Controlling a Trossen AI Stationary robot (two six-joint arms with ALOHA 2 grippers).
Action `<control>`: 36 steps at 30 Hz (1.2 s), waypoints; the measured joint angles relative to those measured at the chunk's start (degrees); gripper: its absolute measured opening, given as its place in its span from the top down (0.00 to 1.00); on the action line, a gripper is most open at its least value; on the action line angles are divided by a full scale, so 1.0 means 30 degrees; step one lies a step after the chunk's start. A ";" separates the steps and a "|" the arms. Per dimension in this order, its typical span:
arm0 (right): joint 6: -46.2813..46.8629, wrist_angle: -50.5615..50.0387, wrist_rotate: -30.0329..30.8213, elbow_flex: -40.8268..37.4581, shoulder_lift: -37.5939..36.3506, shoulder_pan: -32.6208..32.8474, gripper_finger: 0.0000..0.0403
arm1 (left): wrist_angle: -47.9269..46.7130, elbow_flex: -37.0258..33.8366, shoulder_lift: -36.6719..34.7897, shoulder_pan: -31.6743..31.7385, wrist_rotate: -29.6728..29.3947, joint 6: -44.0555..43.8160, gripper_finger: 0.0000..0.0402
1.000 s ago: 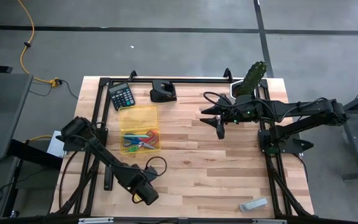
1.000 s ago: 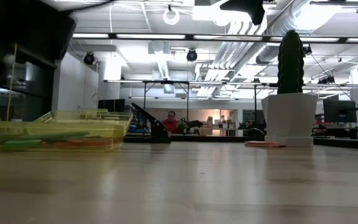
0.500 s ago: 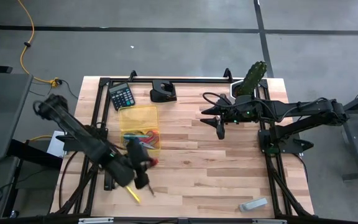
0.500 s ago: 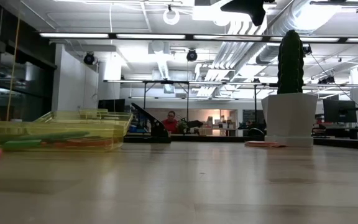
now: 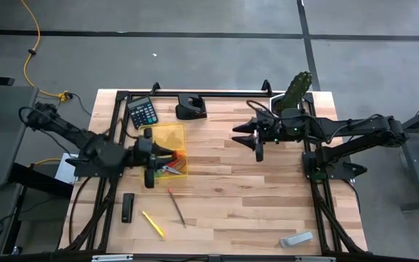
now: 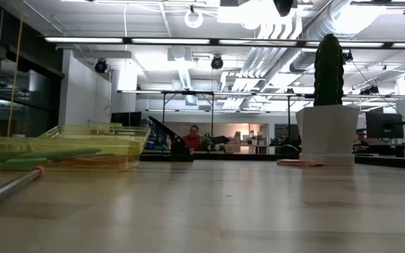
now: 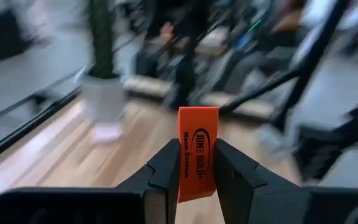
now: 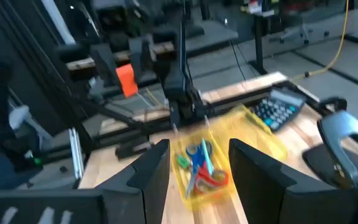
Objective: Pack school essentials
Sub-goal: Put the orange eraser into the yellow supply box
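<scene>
Eraser [image 7: 197, 152] pinched in my left gripper [image 7: 197, 171], above the yellow tray [image 5: 162, 135]

Left fingers [image 7: 166, 168] clamp both flat sides of the orange eraser, which stands upright between them; from above, that gripper [image 5: 167, 154] is over the tray's near right part. Inside the tray I see blue-handled scissors [image 8: 199, 157], red-handled scissors [image 8: 211, 179] and a green pen [image 8: 182, 162]. Yellow pen [image 5: 151, 223] and red pen [image 5: 176, 207] lie loose on the table [image 5: 253, 204] nearer the front edge. My right gripper [image 5: 257, 148] hangs over mid-table by the cactus [image 5: 295, 91], fingers [image 8: 151, 171] apart, holding nothing
</scene>
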 joint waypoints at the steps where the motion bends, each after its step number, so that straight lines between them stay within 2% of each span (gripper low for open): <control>1: 0.0000 0.0341 0.0089 0.0000 0.0000 0.0000 0.61 | 0.1953 -0.0967 -0.0526 0.0717 0.1354 0.0757 0.82; 4: 0.0187 0.1370 0.0162 0.0000 0.0137 0.0000 0.61 | 0.7537 -0.3272 -0.1442 0.3155 0.5511 0.1560 0.82; 7: 0.0444 0.2187 0.0169 0.0005 0.0390 0.0000 0.61 | 1.0985 -0.4424 -0.1577 0.5634 0.9202 0.1053 0.82; 12: 0.0170 0.2492 0.0179 -0.0007 0.1040 0.0000 0.61 | 1.2119 -0.4552 -0.1372 0.8054 1.2255 0.0436 0.82; 22: -0.0015 0.2651 -0.0431 -0.0004 0.2396 0.0007 0.61 | 1.2049 -0.4552 -0.1359 0.8482 1.2208 0.0418 0.82; 26: -0.0181 0.3303 -0.1030 -0.0007 0.2690 0.0007 0.61 | 1.1946 -0.4552 -0.1359 0.8486 1.2095 0.0350 0.82; 36: -0.1188 0.5255 -0.1062 -0.0007 0.2718 0.0007 0.61 | 1.1698 -0.4552 -0.1359 0.8486 1.2093 -0.0084 0.82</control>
